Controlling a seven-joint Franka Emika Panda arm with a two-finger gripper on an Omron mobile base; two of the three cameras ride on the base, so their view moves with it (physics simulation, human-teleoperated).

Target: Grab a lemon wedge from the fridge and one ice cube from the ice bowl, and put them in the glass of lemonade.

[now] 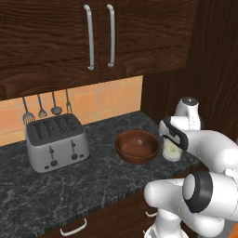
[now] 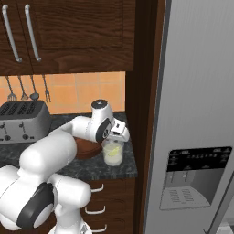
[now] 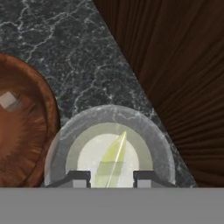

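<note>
Dark marbled countertop (image 1: 93,179) and the items resting on it.
The black stone counter with pale veining runs below an orange tiled backsplash and ends at a dark wood panel on the fridge side. A grey four-slot toaster (image 1: 56,142) stands toward the left, near the backsplash. The reddish-brown ice bowl (image 1: 137,146) sits right of it, holding one small pale cube (image 3: 8,100). Just beside the bowl, at the counter's right end near the front edge, stands the glass of lemonade (image 2: 113,153), upright, with a yellow-green lemon wedge (image 3: 111,159) in its pale liquid.
</note>
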